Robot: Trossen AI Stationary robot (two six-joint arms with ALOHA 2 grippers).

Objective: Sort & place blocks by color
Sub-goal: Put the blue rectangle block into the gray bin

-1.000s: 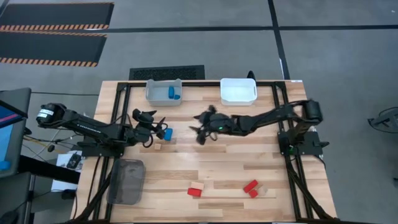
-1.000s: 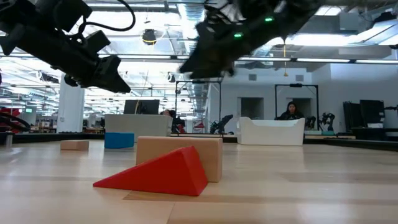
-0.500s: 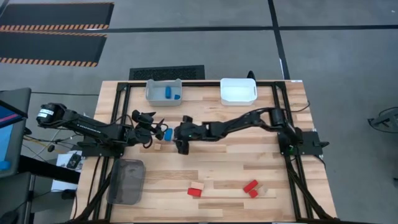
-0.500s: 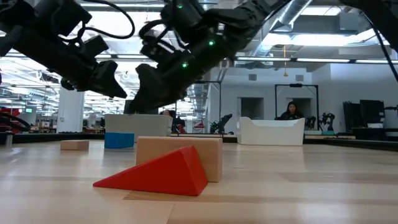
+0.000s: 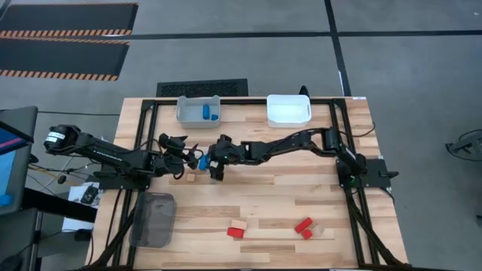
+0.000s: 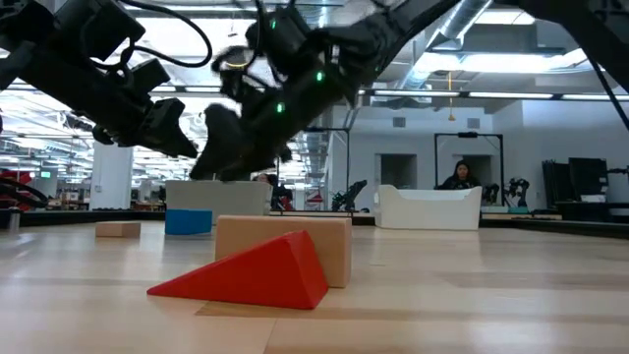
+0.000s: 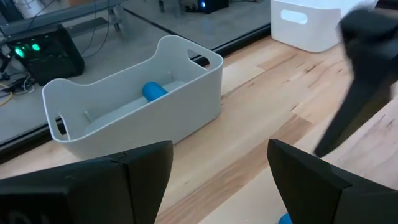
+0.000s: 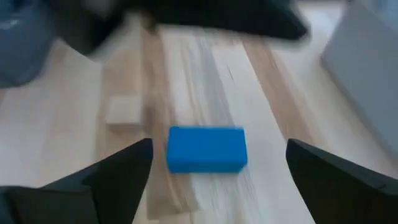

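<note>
A blue cuboid block (image 5: 202, 161) lies flat on the table left of centre, with a small tan block (image 5: 190, 178) just nearer. My right gripper (image 5: 218, 167) is open and hovers right beside the blue block (image 8: 206, 149), which shows between its spread fingers without touching them. My left gripper (image 5: 187, 158) is open on the block's other side, above the table. Blue pieces (image 7: 154, 91) rest in the grey bin (image 5: 198, 111). Red blocks (image 5: 237, 231) (image 5: 303, 226) and a tan one (image 5: 316, 228) lie near the near edge.
A white bin (image 5: 289, 110) stands at the far edge right of the grey one. A dark see-through bin (image 5: 153, 219) sits at the near left. In the low view a red wedge (image 6: 246, 275) leans on a tan block (image 6: 295, 236). Both arms crowd the blue block.
My right arm has swung from the table's middle toward the left, coming down beside the blue block and close to my left gripper. The blocks have stayed where they were.
</note>
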